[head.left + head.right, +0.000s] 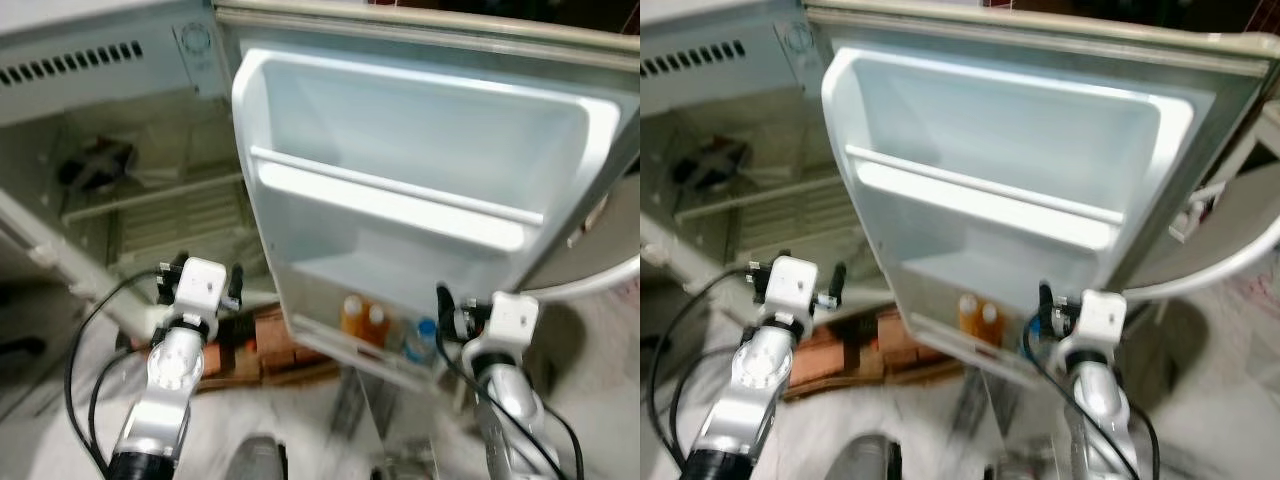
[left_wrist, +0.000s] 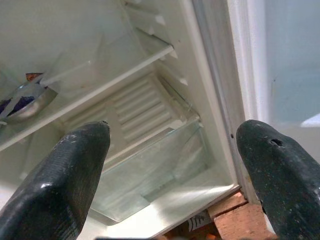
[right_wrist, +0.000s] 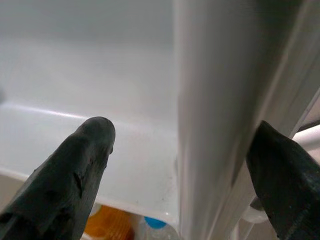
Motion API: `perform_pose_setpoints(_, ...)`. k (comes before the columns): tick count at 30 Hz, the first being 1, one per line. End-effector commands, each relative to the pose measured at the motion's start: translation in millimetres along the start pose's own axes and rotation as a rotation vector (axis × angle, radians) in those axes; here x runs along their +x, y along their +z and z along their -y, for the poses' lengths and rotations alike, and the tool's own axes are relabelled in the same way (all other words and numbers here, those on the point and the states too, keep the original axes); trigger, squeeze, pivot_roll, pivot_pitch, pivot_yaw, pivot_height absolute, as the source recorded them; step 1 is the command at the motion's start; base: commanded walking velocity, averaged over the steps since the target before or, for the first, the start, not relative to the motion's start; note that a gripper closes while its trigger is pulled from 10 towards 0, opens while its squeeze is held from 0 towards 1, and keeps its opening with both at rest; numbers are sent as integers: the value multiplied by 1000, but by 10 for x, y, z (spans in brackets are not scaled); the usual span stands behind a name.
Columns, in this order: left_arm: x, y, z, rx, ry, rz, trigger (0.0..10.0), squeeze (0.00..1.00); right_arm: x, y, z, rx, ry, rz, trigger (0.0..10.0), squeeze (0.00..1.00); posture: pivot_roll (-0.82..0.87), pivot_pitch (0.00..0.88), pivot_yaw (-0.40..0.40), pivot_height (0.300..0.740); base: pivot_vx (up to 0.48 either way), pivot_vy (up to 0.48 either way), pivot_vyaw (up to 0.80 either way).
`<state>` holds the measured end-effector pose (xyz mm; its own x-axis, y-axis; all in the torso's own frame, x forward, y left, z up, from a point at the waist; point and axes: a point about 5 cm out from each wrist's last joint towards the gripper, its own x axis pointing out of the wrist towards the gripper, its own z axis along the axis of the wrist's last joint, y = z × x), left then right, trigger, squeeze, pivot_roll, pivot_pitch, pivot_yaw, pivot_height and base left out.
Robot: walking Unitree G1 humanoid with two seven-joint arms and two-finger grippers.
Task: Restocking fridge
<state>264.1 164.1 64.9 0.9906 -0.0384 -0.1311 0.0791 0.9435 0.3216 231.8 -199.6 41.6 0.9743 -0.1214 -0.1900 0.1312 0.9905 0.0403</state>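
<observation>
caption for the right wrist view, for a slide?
Right tool open, its fingers straddling the edge of the open fridge door, with orange bottles on the door shelf below.

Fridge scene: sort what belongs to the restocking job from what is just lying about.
Job:
fridge door
orange bottles in the bottom door shelf
blue-capped bottle beside them
glass crisper drawer
left claw, open
right claw, open, straddling the door's edge

Lying about:
bricks under the fridge
bowl

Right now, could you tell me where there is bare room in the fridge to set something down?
The upper door shelf looks bare along its rail. The bottom door shelf is partly taken: two orange bottles and a blue-capped bottle cluster there. Inside, the clear drawer looks empty.
</observation>
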Motion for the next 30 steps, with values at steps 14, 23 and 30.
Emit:
perform_pose_setpoints(14, 20, -27, 60, 12, -18, -8, 10000, 0, 105, 201, -105, 38, 48, 86, 10000, 0, -32, 0, 64, 740, 0, -157, 0)
perform_pose_setpoints(23, 22, -25, 88, 9, -24, -10, 10000, 0, -114, -11, -535, 92, 640, -156, 10000, 0, -40, 0, 69, 740, 0, -421, 0)
perform_pose_setpoints(30, 4, -35, 76, 7, -14, -12, 10000, 0, -403, -119, -374, 42, 1005, -349, 10000, 0, -29, 0, 63, 740, 0, -421, 0)
